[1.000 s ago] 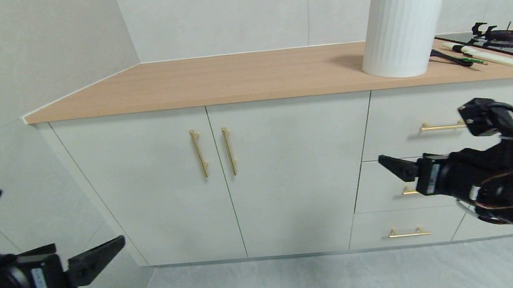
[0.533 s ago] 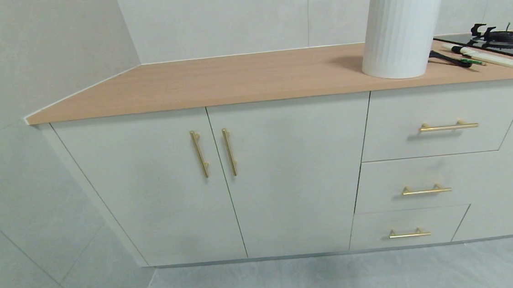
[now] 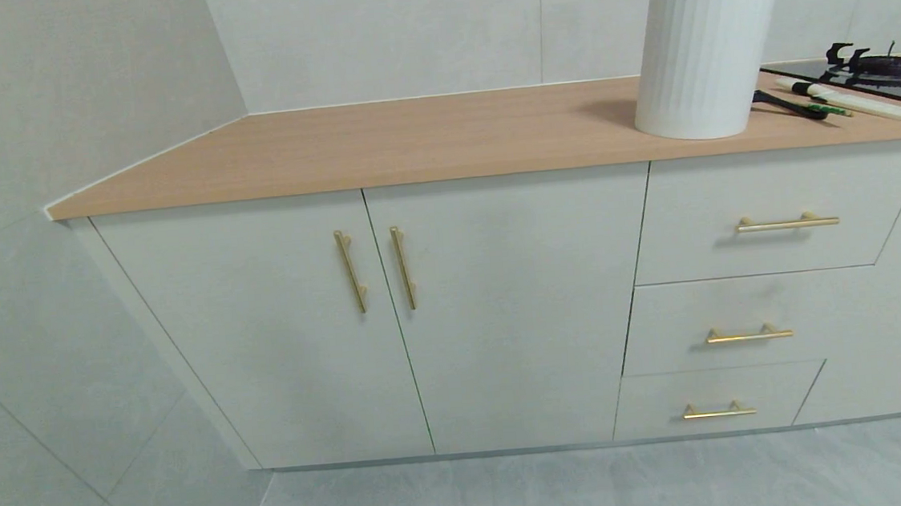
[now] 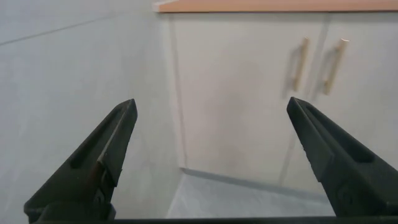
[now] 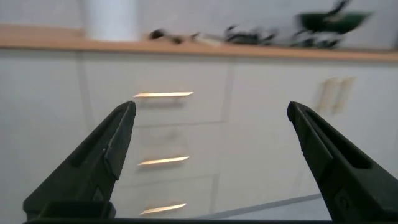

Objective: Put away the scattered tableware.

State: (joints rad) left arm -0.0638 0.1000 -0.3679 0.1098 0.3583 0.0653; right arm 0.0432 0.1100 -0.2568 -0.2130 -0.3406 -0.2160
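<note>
Tableware point(image 3: 848, 99), a long white utensil plus thin black and green ones, lay on the tan wooden countertop point(image 3: 409, 139) just beside the tall white ribbed cylinder point(image 3: 704, 48), while left claw point(image 4: 210, 106) and right claw point(image 5: 210, 107) both gaped wide, empty.

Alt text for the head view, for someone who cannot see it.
A tall white ribbed cylindrical container stands on a light wooden countertop, with scattered utensils lying beside it near a black gas hob. Below are pale cabinet doors and three drawers, all shut, with brass handles.
</note>
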